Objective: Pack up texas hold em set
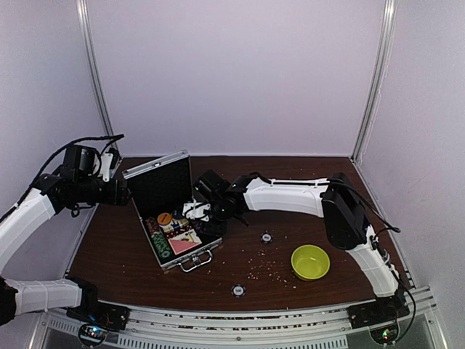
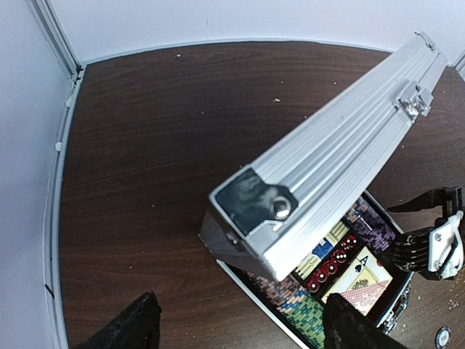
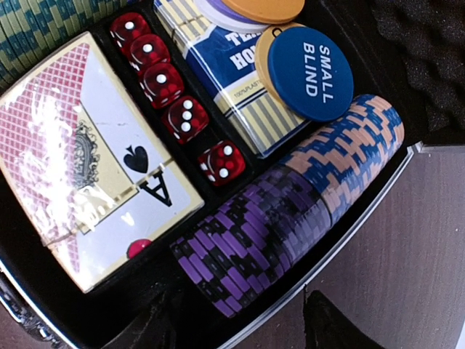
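Observation:
The silver case (image 1: 190, 256) lies open left of centre, its lid (image 2: 341, 156) standing up. Inside are an ace-of-spades deck (image 3: 94, 160), a blue boxed deck (image 3: 232, 80), red dice (image 3: 174, 109), a blue SMALL BLIND button (image 3: 309, 73), an orange button (image 3: 261, 9), and rows of purple chips (image 3: 254, 240), blue-and-tan chips (image 3: 341, 156) and green chips (image 3: 43, 18). My right gripper (image 3: 243, 323) hangs open over the case's right wall by the purple chips, one finger inside and one outside. My left gripper (image 2: 243, 327) is open beside the lid's left corner, holding nothing.
Two loose round chips (image 1: 267, 237) (image 1: 237, 290) lie on the brown table (image 1: 327, 189) right of and in front of the case. A lime-green bowl (image 1: 310, 262) stands at front right, with crumbs scattered between. White walls close off the back and both sides.

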